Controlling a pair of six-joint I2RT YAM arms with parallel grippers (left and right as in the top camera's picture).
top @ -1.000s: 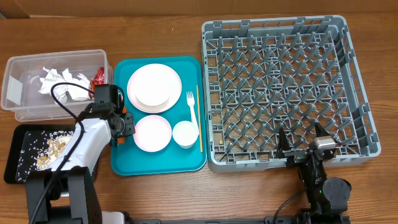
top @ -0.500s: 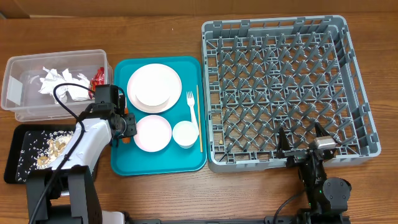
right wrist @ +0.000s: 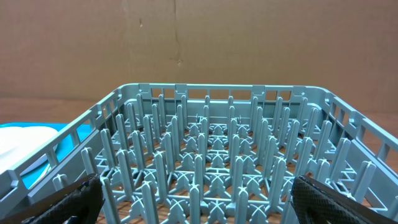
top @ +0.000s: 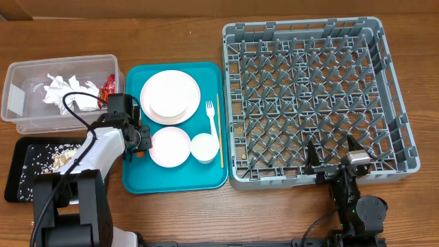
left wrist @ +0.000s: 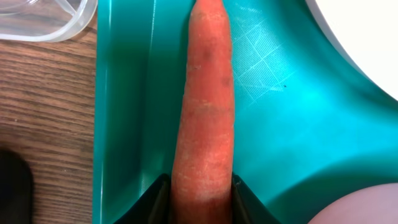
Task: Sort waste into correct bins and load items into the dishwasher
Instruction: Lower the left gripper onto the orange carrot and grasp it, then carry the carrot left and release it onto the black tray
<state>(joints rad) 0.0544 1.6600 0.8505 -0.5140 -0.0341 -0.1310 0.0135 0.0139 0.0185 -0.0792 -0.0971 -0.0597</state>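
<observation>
The left gripper (left wrist: 202, 200) is positioned at the left edge of the teal serving tray (left wrist: 292, 143). Its fingers (left wrist: 158, 200) are narrowed onto the carrot (left wrist: 205, 112) and press against both of its sides. The carrot lies lengthwise along the tray's left wall, with its body resting on the tray floor. In the left wrist view, the corner of the clear tub (left wrist: 59, 25) shows beyond the tray wall, on the table (left wrist: 43, 99).

The right gripper (right wrist: 198, 205) sits at the near edge of the grey dish rack (right wrist: 205, 93). Its fingers (right wrist: 74, 198) are spread fully apart and hold nothing.

In the overhead view, the black tray (top: 10, 171) lies on the table just in front of the clear tub. The fork (top: 212, 123), the wooden stick (top: 219, 130) and the cup (top: 204, 147) are on the serving tray.
</observation>
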